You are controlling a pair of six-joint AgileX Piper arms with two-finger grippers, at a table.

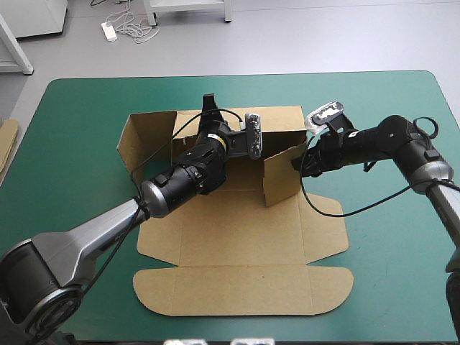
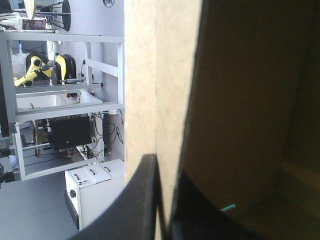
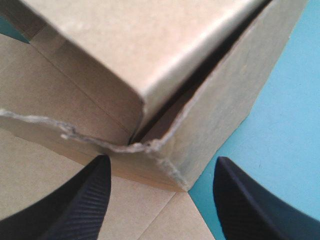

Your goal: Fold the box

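Note:
The brown box [image 1: 244, 244] lies on the teal-green cover with its lid and front flaps flat toward the near edge. Its back wall [image 1: 280, 121] stands raised, as do a left side flap [image 1: 144, 140] and a right side wall [image 1: 282, 176]. My left gripper [image 1: 211, 115] reaches over the back wall's top edge and is shut on the box [image 2: 150, 90], one black finger [image 2: 142, 200] on each face. My right gripper [image 1: 297, 164] is open at the right wall's outer corner [image 3: 200, 115], a finger [image 3: 85, 200] on either side of that corner.
An edge of more brown board [image 1: 7, 144] shows at the table's left edge. Bare teal-green cover [image 1: 402, 244] lies to the right of the box and along the near left.

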